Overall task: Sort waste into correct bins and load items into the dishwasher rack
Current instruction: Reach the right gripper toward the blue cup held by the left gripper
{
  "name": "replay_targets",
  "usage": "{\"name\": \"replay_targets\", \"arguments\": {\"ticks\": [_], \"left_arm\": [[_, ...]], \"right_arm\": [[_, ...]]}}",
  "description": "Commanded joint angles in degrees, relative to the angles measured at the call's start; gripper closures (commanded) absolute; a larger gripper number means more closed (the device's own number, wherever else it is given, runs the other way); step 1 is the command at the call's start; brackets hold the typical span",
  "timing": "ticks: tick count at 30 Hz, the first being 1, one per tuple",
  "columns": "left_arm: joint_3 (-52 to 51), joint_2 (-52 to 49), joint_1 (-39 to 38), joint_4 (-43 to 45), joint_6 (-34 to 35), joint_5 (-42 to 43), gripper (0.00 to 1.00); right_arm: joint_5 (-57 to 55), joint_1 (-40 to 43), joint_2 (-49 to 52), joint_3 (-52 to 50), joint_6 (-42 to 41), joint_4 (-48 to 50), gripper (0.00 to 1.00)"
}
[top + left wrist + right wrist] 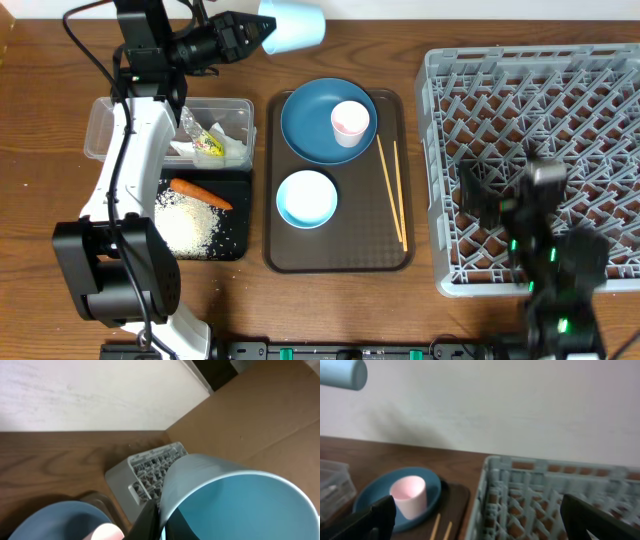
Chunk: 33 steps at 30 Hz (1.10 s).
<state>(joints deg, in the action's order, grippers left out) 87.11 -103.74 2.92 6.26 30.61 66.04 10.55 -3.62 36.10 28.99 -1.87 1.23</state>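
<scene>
My left gripper (262,36) is shut on the rim of the light blue cup (295,25), which it holds on its side in the air over the table's far edge. In the left wrist view one finger (147,522) presses the cup (240,505) from outside and the other sits inside it. On the big blue plate (310,125) stands the pinkish-white cup (350,122). The white bowl (306,198) and two chopsticks (392,190) lie on the brown tray (340,255). My right gripper (480,195) hangs open and empty over the grey rack (540,100).
The clear tub (110,125) at the left holds a silver-yellow wrapper (205,140) and white paper (232,150). In front of it the black tray (240,215) holds a carrot (200,192) and rice (185,225). The left arm reaches across both bins.
</scene>
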Motion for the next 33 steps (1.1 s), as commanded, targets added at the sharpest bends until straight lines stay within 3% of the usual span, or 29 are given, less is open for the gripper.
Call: {"name": "replay_targets", "arguments": {"ticks": [1, 7, 14, 18, 22, 28, 33], "left_arm": [[0.8, 0.0, 0.3, 1.9, 3.0, -0.7, 0.94], [0.8, 0.0, 0.4, 3.8, 6.2, 0.6, 0.94], [0.8, -0.3, 1.4, 3.8, 6.6, 5.3, 0.94], [0.8, -1.5, 1.2, 3.8, 6.6, 8.3, 0.94], [0.8, -3.5, 1.2, 4.5, 6.6, 10.1, 0.94], [0.8, -5.6, 0.8, 9.5, 6.8, 15.1, 0.94], [0.8, -6.4, -0.8, 11.5, 6.6, 15.7, 0.94]], "right_arm": [[7.0, 1.6, 11.4, 10.2, 0.7, -1.5, 0.01], [13.7, 1.6, 27.5, 26.1, 0.2, -5.9, 0.01], [26.2, 2.2, 32.6, 27.7, 0.3, -0.8, 0.01], [44.2, 3.3, 36.6, 27.8, 1.2, 7.3, 0.01], [61.6, 4.2, 42.2, 28.4, -1.2, 19.3, 0.14], [65.7, 4.3, 51.0, 29.6, -9.8, 33.4, 0.11], [67.3, 3.5, 57.3, 32.1, -10.3, 41.5, 0.09]]}}
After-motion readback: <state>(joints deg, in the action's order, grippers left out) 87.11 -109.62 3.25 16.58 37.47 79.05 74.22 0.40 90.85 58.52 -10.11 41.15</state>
